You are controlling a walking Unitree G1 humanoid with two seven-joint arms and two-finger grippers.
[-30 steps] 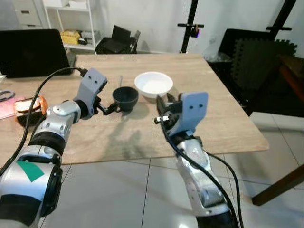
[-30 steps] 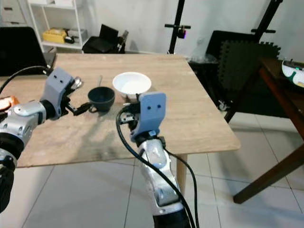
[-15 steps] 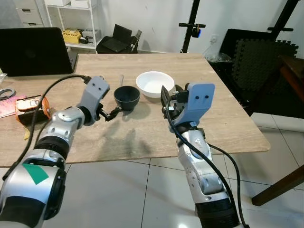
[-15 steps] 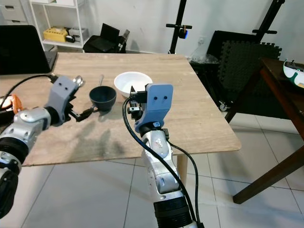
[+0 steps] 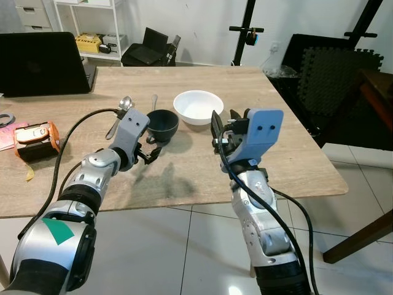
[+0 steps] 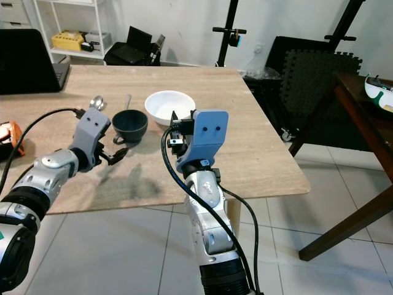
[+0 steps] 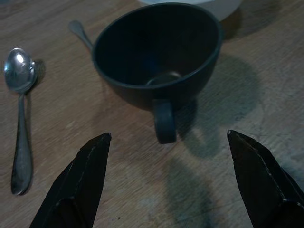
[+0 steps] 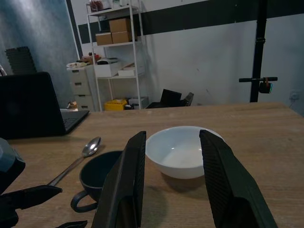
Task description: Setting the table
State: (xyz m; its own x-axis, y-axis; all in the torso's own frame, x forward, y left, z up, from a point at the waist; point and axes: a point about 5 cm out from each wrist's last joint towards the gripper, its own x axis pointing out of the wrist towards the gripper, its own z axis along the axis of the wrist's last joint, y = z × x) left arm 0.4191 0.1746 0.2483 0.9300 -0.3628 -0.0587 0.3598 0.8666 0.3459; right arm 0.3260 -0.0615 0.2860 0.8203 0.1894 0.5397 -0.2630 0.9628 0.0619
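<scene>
A dark cup (image 5: 162, 122) stands upright on the wooden table (image 5: 288, 153), its handle (image 7: 165, 121) turned toward my left gripper (image 5: 151, 149). That gripper is open, its fingers (image 7: 80, 185) spread wide just short of the handle with nothing between them. A white bowl (image 5: 198, 107) sits just right of the cup. Two spoons lie left of and behind the cup; the nearer spoon (image 7: 19, 95) is beside it. My right gripper (image 5: 222, 126) hovers open above the table in front of the bowl, pointing at it, its fingers (image 8: 126, 185) holding nothing.
A black laptop (image 5: 40, 61) stands at the table's far left, and an orange-edged object (image 5: 34, 136) lies near the left side. A dark side table (image 5: 374, 92) and tripod stands are on the right. The table's front edge runs just under both arms.
My left gripper has drawn back slightly from the cup's handle. The right gripper has risen and moved to the right, away from the bowl. The camera view has shifted a little.
</scene>
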